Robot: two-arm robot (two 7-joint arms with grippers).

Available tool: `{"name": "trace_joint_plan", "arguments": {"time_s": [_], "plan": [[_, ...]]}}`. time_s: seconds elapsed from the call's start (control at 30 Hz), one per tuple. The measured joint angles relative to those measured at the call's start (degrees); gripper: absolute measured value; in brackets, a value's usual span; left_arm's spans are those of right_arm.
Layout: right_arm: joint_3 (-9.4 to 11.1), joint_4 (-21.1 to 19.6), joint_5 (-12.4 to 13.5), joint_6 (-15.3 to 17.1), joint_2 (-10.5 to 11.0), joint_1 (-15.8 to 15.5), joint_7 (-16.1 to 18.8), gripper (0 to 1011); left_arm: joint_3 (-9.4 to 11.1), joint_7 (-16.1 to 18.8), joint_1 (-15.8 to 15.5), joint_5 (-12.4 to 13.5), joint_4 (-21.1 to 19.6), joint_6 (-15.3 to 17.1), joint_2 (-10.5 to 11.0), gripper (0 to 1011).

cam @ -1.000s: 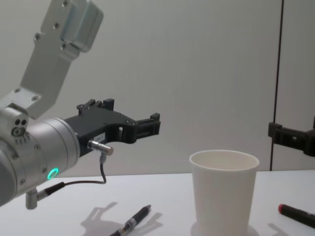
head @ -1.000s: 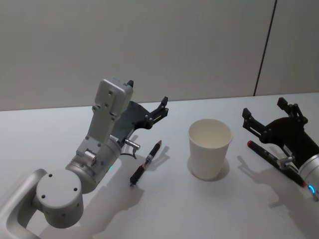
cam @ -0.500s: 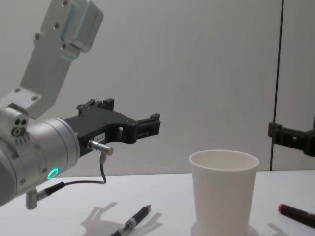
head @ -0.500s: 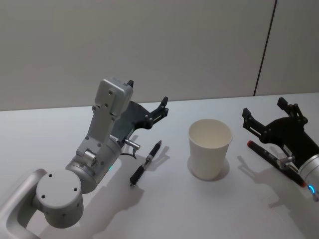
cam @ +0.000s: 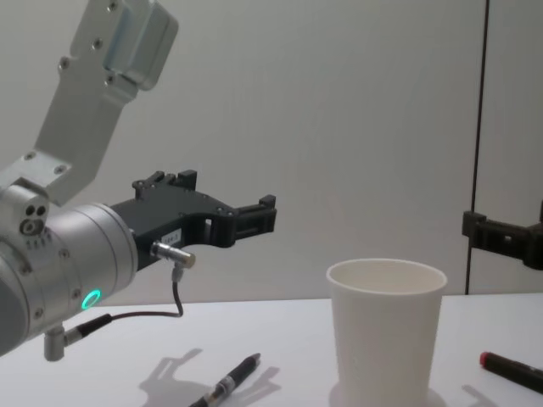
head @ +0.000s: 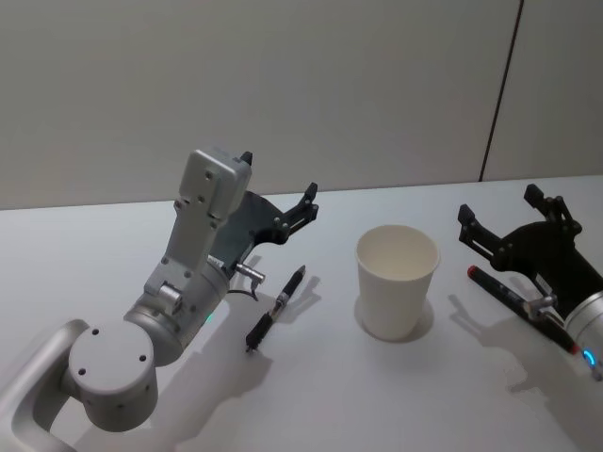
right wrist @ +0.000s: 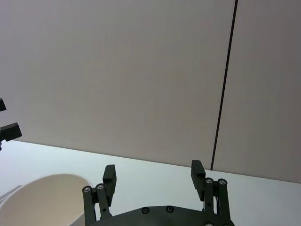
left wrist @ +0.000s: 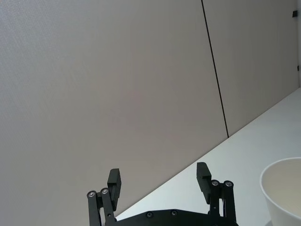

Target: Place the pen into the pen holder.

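Head view: the black pen [head: 276, 320] lies on the bench [head: 377, 405] just below the left gripper [head: 278, 176], whose jaws stand wide apart, empty. The right gripper [head: 498, 204] is equally spread, holding nothing.

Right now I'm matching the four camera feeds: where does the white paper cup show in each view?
Head view: cup standing right of centre.
Chest view: cup low and right of centre, seen side-on.
Left wrist view: part of the cup, off to one side of the open left gripper, cut by the picture's edge.
Right wrist view: cup beside the open right gripper, likewise cut off.
Shared landmark: the dark vertical wall seam.
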Motion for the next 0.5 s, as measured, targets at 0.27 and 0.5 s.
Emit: {"name": "trace_joint_plan", "arguments": {"time_s": [0.27, 0.5], "plan": [[0.0, 0.0, 0.0, 0.0, 0.0, 0.0, 0.0, 1001, 0.0, 0.0, 0.0, 0.0, 0.0, 0.0, 0.0, 1001], [0.0, 0.0, -0.03, 0.05, -0.01, 0.04, 0.09, 1001, 0.0, 0.0, 0.0, 0.0, 0.0, 0.0, 0.0, 1001]]}}
